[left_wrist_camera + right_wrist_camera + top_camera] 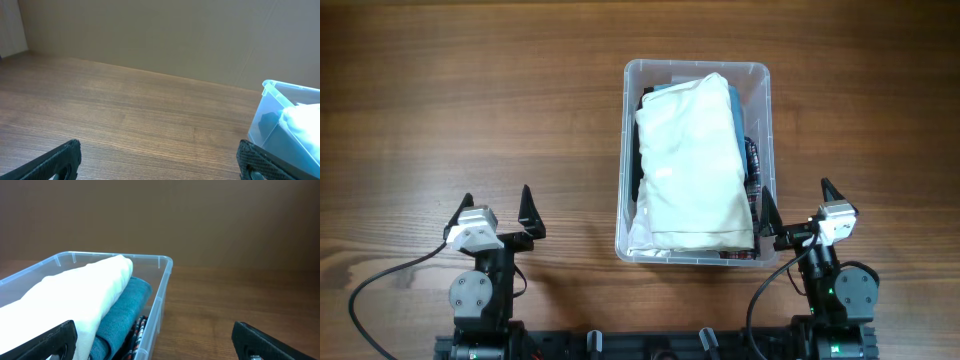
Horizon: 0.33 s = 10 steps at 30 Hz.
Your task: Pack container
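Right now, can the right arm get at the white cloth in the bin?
Probably yes. The right arm sits just beside the bin, jaws open, with nothing between them. The white cloth lies on top, uncovered, so a reach over the rim looks free.

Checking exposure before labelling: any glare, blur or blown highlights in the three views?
Overhead: even soft light, table grain sharp, white cloth in the container close to washed out, folds faint. Left wrist: left hand's fingers dark and soft-edged; cloth at the right edge blurs into white. Right wrist: dim background, right hand's fingers near-black, container rim crisp.
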Available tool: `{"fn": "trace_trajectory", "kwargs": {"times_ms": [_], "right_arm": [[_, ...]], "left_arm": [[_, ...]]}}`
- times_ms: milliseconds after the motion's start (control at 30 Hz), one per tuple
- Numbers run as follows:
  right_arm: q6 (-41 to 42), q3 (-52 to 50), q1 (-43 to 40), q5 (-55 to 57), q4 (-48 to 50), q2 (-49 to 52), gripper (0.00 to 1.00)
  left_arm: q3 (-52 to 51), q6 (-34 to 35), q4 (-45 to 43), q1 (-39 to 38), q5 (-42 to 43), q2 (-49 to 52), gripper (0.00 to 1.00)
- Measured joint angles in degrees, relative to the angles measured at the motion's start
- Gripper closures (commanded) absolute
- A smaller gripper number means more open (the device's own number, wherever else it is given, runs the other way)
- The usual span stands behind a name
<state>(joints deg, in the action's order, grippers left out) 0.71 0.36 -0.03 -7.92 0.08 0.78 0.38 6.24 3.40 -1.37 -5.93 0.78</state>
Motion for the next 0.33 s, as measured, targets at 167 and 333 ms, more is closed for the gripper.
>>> {"fn": "trace_trajectory", "kwargs": {"times_ms": [167, 333], "right_arm": [[0.0, 0.0, 0.0, 0.0, 0.0, 0.0, 0.0], [0.0, 0.0, 0.0, 0.0, 0.0, 0.0, 0.0]], "left_arm": [[0.0, 0.0, 0.0, 0.0, 0.0, 0.0, 0.0], [0.0, 0.0, 0.0, 0.0, 0.0, 0.0, 0.0]]}}
